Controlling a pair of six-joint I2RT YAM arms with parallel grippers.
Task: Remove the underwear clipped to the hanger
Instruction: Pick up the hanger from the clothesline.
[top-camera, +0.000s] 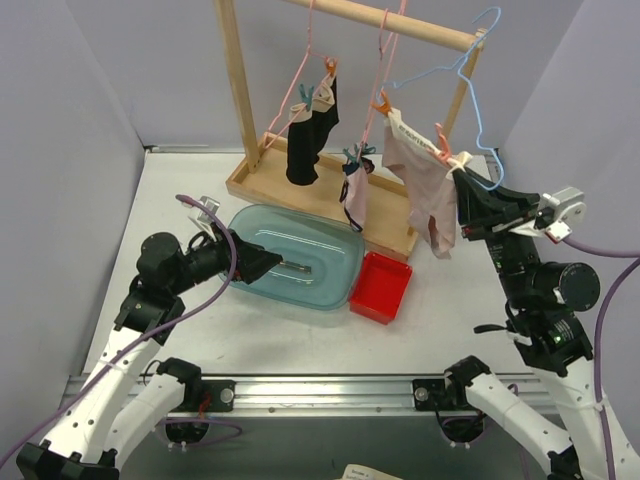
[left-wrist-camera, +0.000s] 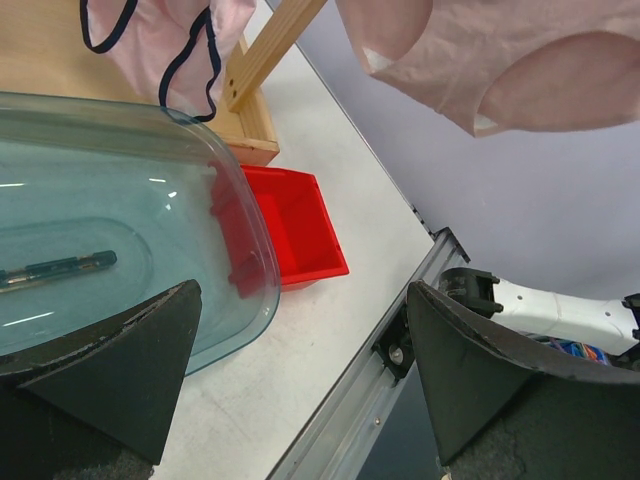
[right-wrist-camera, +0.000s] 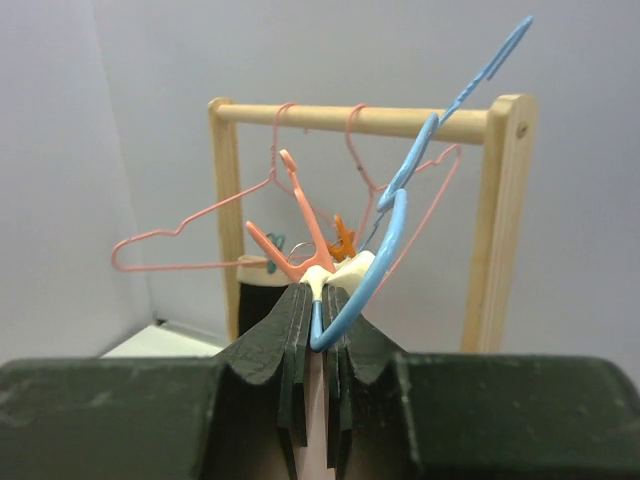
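Up at the rack (top-camera: 243, 90), my right arm reaches forward from its base with the wrist raised. My right gripper (top-camera: 463, 188) is pinched tight on the top corner of the pink briefs (top-camera: 425, 195), which hang just left of the fingers, clipped along a blue hanger (right-wrist-camera: 392, 235). In the wrist view the hanger's wire runs down into the same pinch, and an orange clothespin (right-wrist-camera: 300, 235) stands just above the fingertips. Farther left of that gripper hang the trimmed briefs (top-camera: 355, 195), then the black briefs (top-camera: 305, 140), both clipped under the same rail.

My left arm is bent low over the table (top-camera: 200, 330), forearm stretched to the right. My left gripper (top-camera: 272, 265) hovers with its jaws spread wide and free. Directly below it sits a clear dish (top-camera: 335, 288). One dark, pen-like tool (top-camera: 300, 268) lies on its floor, just beyond the fingertips. A red bin (top-camera: 385, 290) stands just beside the dish, on the side away from my left wrist. The trimmed briefs dangle above and ahead of the open fingers.
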